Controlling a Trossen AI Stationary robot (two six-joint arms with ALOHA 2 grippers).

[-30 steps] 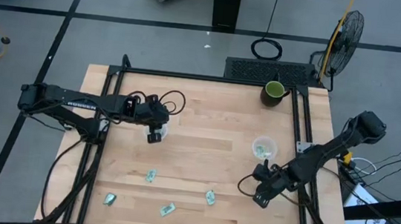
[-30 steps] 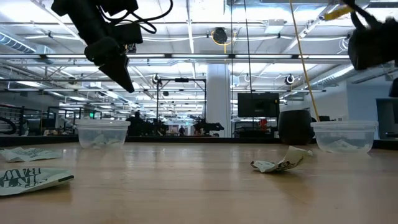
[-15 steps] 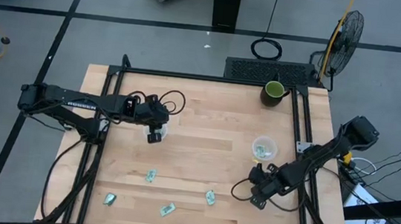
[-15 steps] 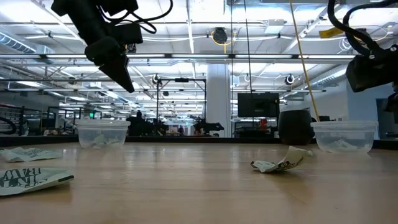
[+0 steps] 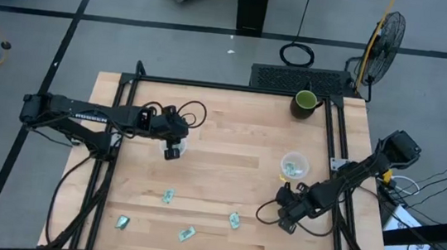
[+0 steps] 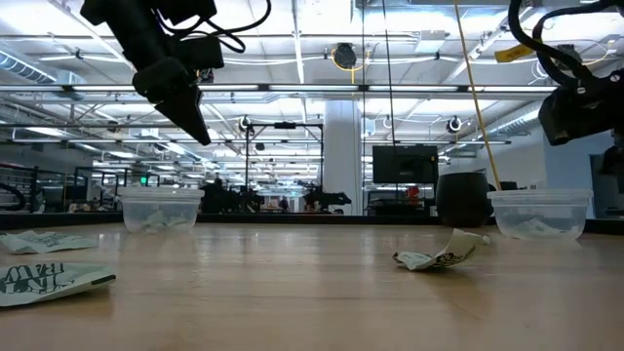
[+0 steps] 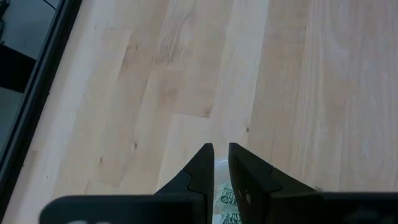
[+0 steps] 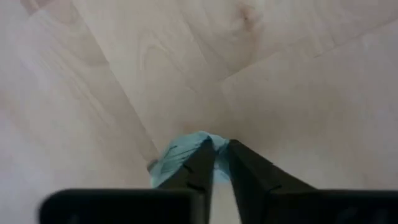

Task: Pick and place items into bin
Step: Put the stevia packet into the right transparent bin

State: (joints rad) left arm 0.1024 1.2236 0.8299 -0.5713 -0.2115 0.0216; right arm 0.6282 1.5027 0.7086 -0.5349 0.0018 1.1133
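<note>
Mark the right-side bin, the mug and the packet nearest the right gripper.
right-side bin (image 5: 293,165), high view, its clear rim.
mug (image 5: 305,104), high view, its dark green body.
packet (image 5: 234,220), high view, middle of its wrapper.

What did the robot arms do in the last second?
The right gripper went down a little toward the table and the packet lying right under it, its jaws nearly closed. The left gripper stayed over its clear bin. The loose packets and the mug did not move.
</note>
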